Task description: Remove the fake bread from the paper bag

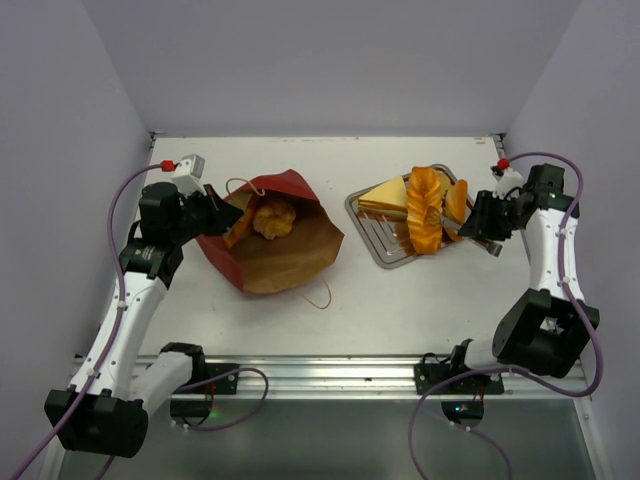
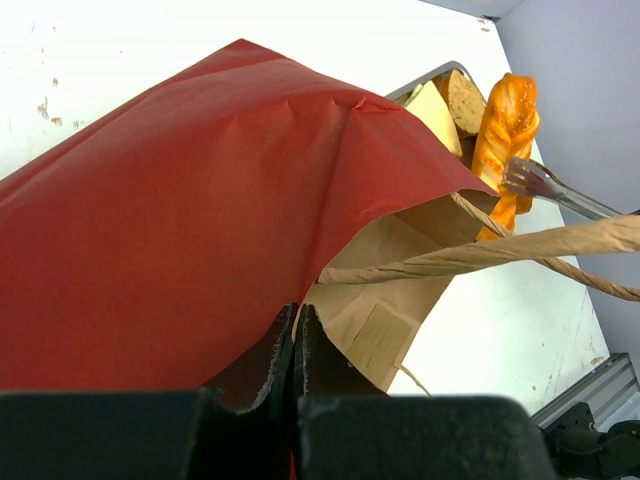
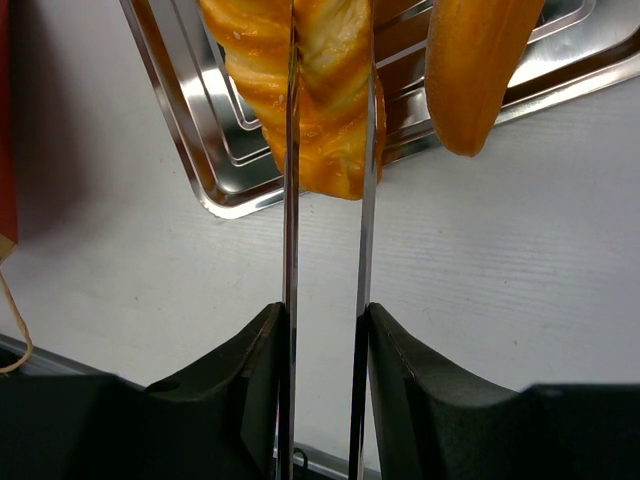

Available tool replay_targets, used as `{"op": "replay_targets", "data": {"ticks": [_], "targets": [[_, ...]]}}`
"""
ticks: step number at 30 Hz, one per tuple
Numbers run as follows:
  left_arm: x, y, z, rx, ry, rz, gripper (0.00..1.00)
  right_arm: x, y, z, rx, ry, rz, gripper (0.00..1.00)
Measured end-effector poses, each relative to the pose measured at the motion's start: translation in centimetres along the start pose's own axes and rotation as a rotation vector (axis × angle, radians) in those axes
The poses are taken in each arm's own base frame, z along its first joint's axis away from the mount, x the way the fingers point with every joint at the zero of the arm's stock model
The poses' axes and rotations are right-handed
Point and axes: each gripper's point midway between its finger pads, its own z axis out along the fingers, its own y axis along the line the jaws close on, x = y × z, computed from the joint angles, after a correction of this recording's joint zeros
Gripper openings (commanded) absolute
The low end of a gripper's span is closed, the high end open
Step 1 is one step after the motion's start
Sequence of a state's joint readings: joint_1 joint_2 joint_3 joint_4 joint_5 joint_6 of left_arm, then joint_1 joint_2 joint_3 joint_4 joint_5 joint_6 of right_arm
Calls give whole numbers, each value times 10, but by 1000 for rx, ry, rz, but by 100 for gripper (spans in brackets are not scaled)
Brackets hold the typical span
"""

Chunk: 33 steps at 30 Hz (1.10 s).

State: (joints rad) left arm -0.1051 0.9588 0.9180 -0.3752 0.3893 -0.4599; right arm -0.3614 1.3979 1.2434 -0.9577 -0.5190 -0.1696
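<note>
Left jaws pinch red paper bag (image 2: 180,220) rim; right jaws squeeze metal tongs (image 3: 290,200) round glossy braided loaf (image 3: 330,100): likely light, slick; grip mid-length.

Paper bag (image 1: 285,255): red outside, brown kraft inside, with tan twisted handles (image 2: 520,250). Roll (image 1: 272,217) in the bag: pale golden.
Steel tray (image 1: 385,250): bright silver, ridged.
On the tray: braided loaf (image 1: 424,212), glossy orange-gold plait; triangular sandwich (image 1: 383,198), yellow top; oval roll (image 1: 456,203), orange.
Tongs (image 3: 291,260): polished silver.
Table (image 1: 400,310): white.
</note>
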Motion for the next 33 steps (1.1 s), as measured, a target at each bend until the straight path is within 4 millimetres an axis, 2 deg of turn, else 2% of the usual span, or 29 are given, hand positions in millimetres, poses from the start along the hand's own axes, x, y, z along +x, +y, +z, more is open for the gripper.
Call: {"op": "replay_targets", "data": {"ticks": [33], "targets": [[1,1,0,-2,4,6,0,-7,-4,-2,-5,-30,-23,49]]}}
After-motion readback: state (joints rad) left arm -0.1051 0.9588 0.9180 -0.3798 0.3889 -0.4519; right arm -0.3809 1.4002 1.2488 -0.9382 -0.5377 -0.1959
